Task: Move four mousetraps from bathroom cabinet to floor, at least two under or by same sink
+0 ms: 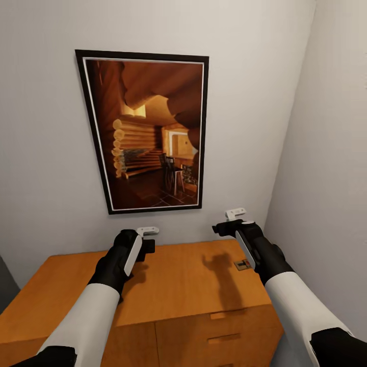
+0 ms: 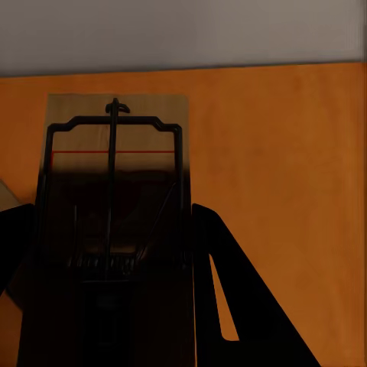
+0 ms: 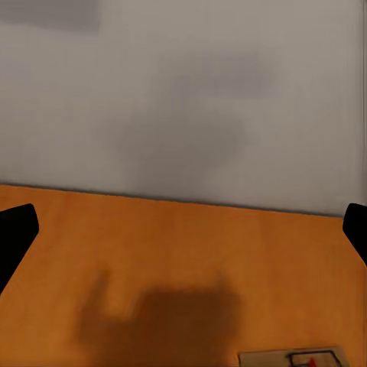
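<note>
The orange-brown cabinet [image 1: 178,285] stands against the wall in front of me. My left gripper [image 1: 146,241] hovers over the back of its flat top. In the left wrist view a mousetrap [image 2: 115,145], a pale wooden board with black wire and a red line, lies lengthwise in my left gripper [image 2: 111,218], whose black fingers [image 2: 229,298] press its long edges. Another mousetrap [image 1: 243,264] lies flat on the cabinet top beside my right forearm, and it also appears as the mousetrap [image 3: 294,357] in the right wrist view. My right gripper [image 1: 225,228] is open above the cabinet's back right, with nothing between the fingers of the gripper [image 3: 183,222].
A large black-framed picture [image 1: 148,132] of a log-cabin interior hangs on the grey wall behind the cabinet. A side wall [image 1: 331,178] stands close on the right. Drawer fronts [image 1: 224,336] face me below the top.
</note>
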{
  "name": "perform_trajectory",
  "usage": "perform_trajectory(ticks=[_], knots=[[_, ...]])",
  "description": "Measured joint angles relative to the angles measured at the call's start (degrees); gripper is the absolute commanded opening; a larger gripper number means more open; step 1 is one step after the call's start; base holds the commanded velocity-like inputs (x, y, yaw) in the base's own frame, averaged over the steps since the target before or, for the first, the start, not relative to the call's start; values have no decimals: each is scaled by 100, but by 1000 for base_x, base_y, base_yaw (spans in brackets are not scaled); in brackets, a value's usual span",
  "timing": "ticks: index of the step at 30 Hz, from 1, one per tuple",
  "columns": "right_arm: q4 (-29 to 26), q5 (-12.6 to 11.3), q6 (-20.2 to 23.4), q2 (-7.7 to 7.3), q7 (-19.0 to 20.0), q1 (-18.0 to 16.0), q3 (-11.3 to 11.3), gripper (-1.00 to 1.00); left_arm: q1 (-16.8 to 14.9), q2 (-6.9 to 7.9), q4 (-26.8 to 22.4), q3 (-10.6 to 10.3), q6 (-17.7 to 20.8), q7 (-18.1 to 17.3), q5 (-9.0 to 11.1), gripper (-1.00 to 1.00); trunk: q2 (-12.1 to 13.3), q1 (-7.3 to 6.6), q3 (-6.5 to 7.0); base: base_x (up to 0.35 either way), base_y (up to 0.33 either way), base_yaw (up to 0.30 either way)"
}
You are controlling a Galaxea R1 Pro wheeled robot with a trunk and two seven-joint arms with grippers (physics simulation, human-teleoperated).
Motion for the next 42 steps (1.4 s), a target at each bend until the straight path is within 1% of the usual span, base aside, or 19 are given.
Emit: perform_trajectory(ticks=[13,16,18,20,23,37,42], knots=[[1,7,-17,0,0,0,-4,100,0,0,0,0,0,2,1,-100,0,0,2,0,3,-8],[1,5,-154,0,0,3,-4,100,0,0,-1,0,0,2,1,-100,0,0,2,0,0,0],[1,2,-395,0,-5,8,-4,100,0,0,-1,0,0,1,1,-100,0,0,2,0,0,0],[4,2,-513,0,-7,12,-4,100,0,0,0,0,0,2,1,-100,0,0,2,0,0,0],[8,1,-602,0,-8,16,-4,100,0,0,0,0,0,-2,1,-100,0,0,2,0,0,0],[10,-7,-643,0,0,17,-4,100,0,0,0,0,0,1,1,-100,0,0,2,0,0,-3],[8,-7,-636,-1,1,18,2,100,-1,-1,1,0,-1,-1,0,-100,0,0,17,0,75,-166]])
